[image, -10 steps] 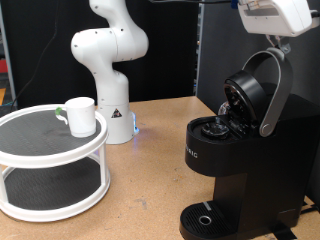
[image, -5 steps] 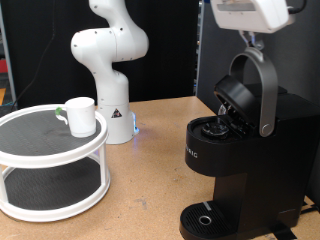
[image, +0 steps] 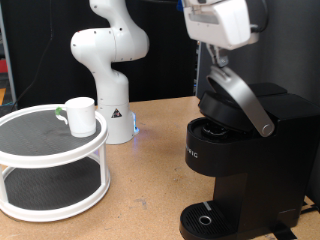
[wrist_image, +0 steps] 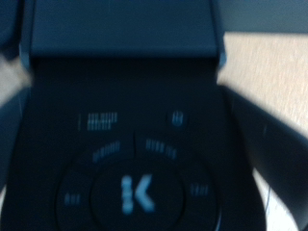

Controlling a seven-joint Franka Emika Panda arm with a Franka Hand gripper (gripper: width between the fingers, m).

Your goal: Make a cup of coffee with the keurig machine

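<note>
The black keurig machine stands at the exterior view's right, with its round drip tray bare. Its lid is tilted down, almost over the pod chamber, and the grey-silver lid handle slopes down to the right. My gripper is right above the lid and touches the upper end of the handle. The wrist view is filled by the lid top with its K logo and round buttons, and no fingers show there. The white mug stands on the top tier of a round white stand at the left.
The white robot arm base stands behind the stand, at the back centre-left. A dark panel rises behind the machine. The wooden tabletop lies between the stand and the machine.
My gripper has moved left and down over the machine. The lid and its handle have swung from raised and open down to nearly closed. The mug has not moved.
</note>
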